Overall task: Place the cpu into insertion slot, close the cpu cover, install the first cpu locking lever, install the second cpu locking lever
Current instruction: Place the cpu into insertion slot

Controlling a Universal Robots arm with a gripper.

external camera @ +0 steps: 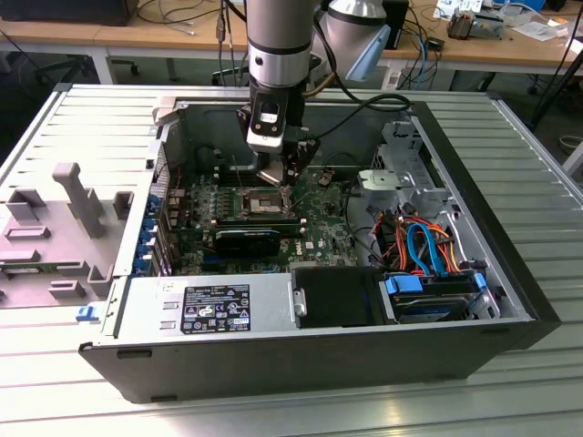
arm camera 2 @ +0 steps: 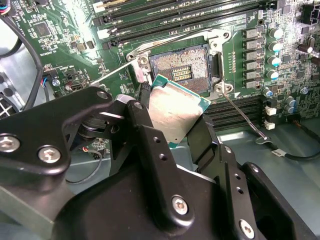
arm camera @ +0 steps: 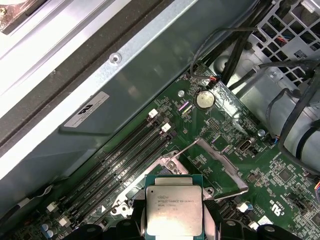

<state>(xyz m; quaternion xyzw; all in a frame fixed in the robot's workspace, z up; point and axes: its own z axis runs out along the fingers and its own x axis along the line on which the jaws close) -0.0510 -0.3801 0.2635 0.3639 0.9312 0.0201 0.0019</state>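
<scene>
Gripper clamped on the cpu, fingers on two opposite edges, metal lid up. In the first wrist view the cpu has several lines of print on its lid, facing the camera, gripper beneath it.

cpu hangs over one edge of the slot, not seated: dark pin field mostly exposed in the second wrist view. Can't tell if a cpu corner touches the rim.

Cover is swung up off the slot, window frame standing open. Levers both unlatched, thin wires sticking out from opposite slot corners.

Exterior view: arm reaches down into the open case, gripper right above the slot, mid-board, RAM slots on either side.

Writing: black label with white print on the PSU at the case's near edge; white sticker on the case wall; white silkscreen across the board. Coin cell near the board's edge.
</scene>
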